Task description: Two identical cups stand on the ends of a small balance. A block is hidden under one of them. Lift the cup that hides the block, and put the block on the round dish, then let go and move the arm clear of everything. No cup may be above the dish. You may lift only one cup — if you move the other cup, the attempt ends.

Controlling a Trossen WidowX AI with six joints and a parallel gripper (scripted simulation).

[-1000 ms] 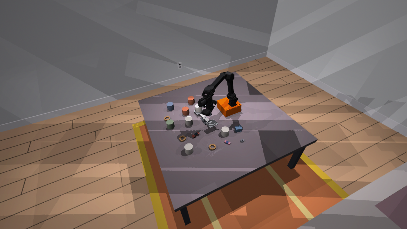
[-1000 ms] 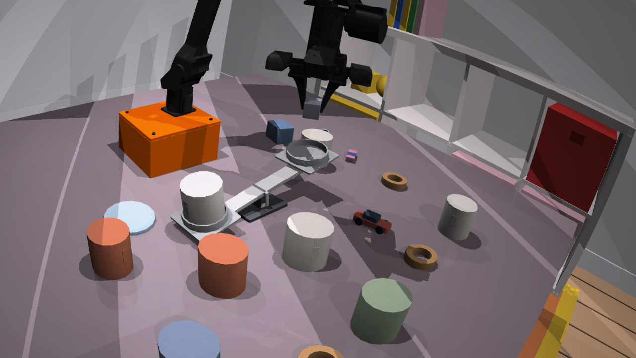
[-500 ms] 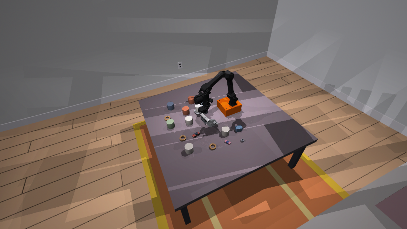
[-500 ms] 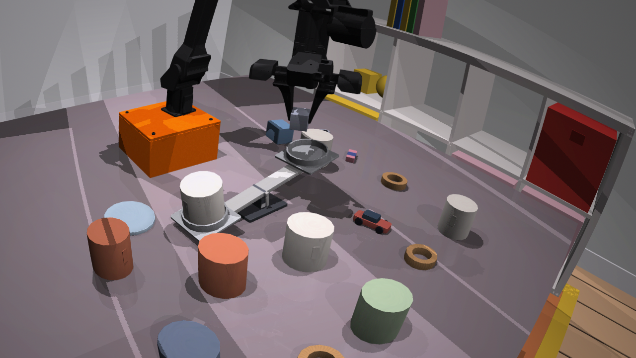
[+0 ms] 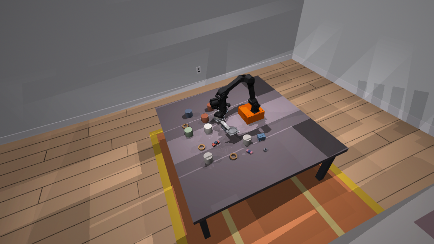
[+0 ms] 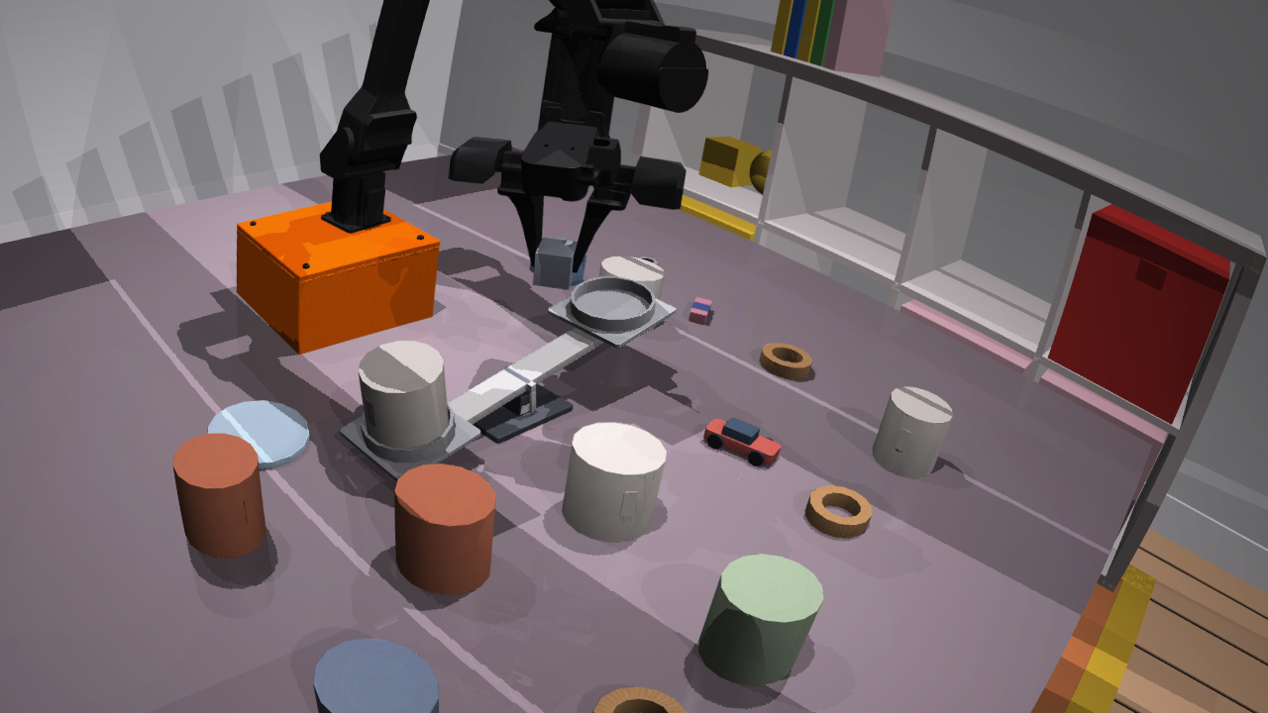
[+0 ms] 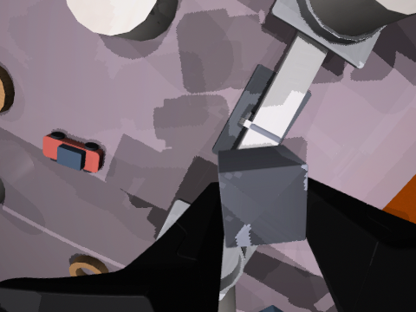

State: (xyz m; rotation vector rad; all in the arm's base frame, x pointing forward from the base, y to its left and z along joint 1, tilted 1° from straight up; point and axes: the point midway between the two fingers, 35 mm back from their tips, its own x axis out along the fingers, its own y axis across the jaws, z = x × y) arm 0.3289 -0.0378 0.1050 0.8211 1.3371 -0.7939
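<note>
My gripper (image 6: 557, 264) (image 7: 256, 187) is shut on the grey block (image 6: 553, 269) (image 7: 264, 201) and holds it in the air above the balance. The balance beam (image 6: 548, 359) (image 7: 299, 78) is tilted. Its raised end has an empty round pan (image 6: 611, 306) (image 5: 232, 130). A white cup (image 6: 403, 403) (image 7: 360, 15) stands upright in the lower pan. The pale blue round dish (image 6: 278, 427) lies on the table beside that lower end, with nothing on it. Another white cup (image 5: 247, 140) (image 6: 631, 269) stands on the table beyond the raised pan.
Terracotta cups (image 6: 221, 500) (image 6: 443, 536) stand near the dish and lower pan. A white cup (image 6: 613, 487), a green cup (image 6: 762, 620) and a red car (image 6: 742, 441) are at the balance's side. The orange base (image 6: 368, 297) is behind the dish. A blue object (image 5: 261, 136) lies farther off.
</note>
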